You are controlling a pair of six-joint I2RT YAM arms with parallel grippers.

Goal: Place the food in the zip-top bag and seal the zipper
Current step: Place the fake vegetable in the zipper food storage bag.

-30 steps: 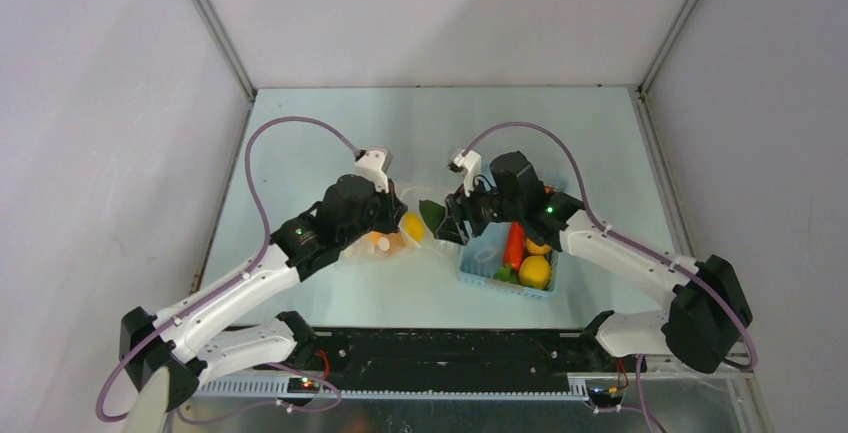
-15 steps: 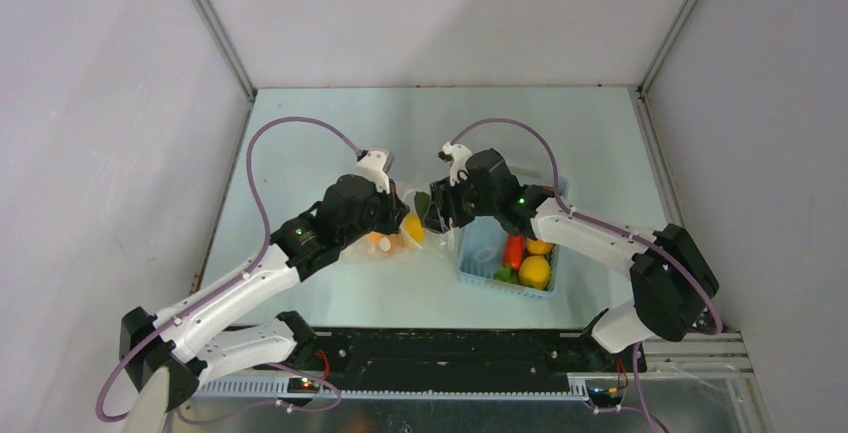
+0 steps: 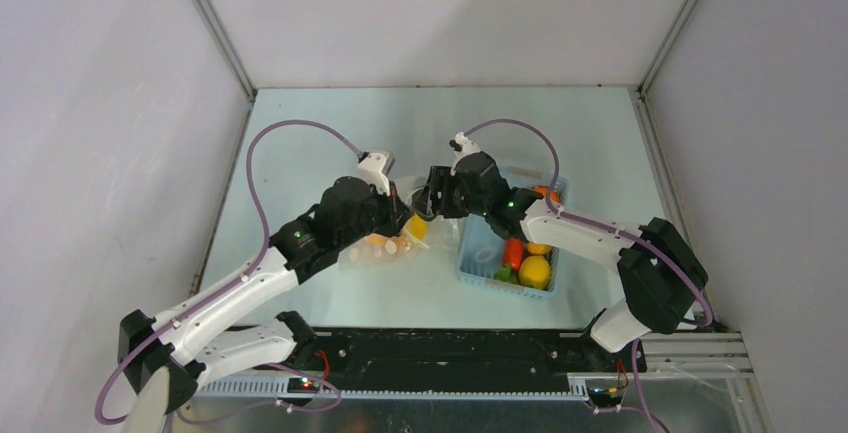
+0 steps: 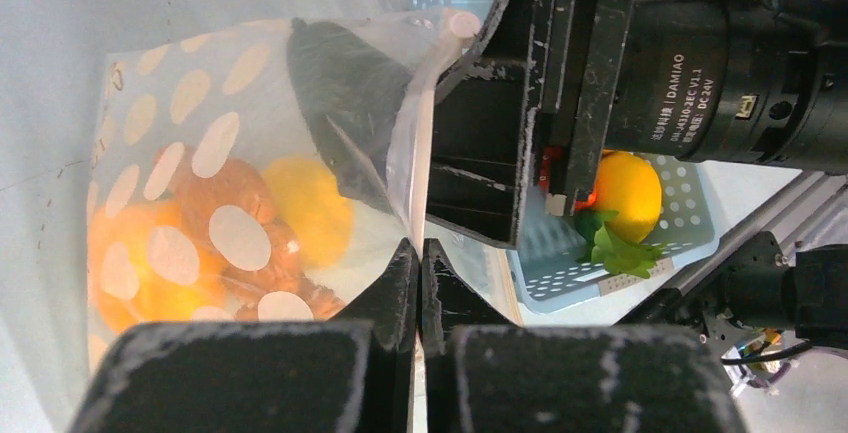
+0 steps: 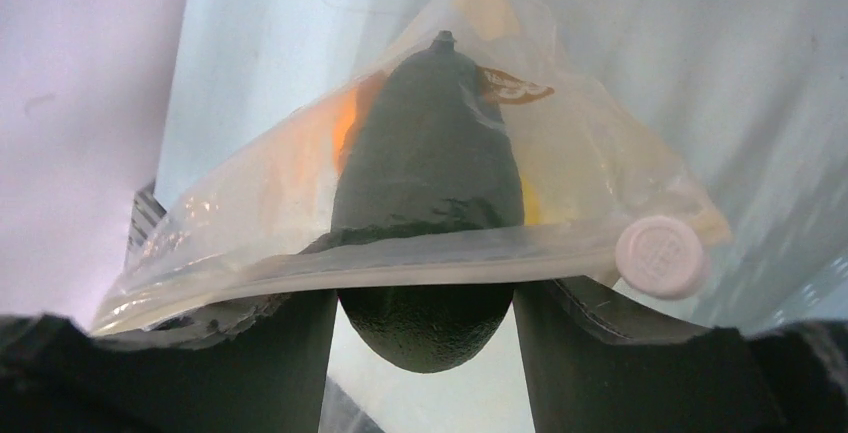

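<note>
- The right arm (image 3: 580, 233) has swung leftward off the light blue basket (image 3: 478, 253) over the past second. It has carried a dark green piece (image 5: 430, 183) up to the zip-top bag (image 4: 170, 153).
- The right jaws are closed on that piece. In the right wrist view its front half is already past the zipper (image 5: 400, 268), while its rounded back end is still outside, between the fingers.
- The white slider (image 5: 660, 256) sits at the far right end of the strip, so the mouth is open along its length.
- The left arm (image 3: 250, 283) has hardly moved. The left jaws are pinched shut on the bag's upper lip and hold the mouth up off the counter (image 3: 330, 143).
- Inside the bag lie a yellow lemon (image 4: 310, 208) and orange pieces (seen through the white dots).
- This looks like mid-insertion: the piece probably needs pushing deeper before release, or it may slide back out.
- Another lemon (image 3: 534, 271) and a red-orange piece (image 3: 513, 251) remain in the basket, so filling is unfinished and sealing is some way off.
</note>
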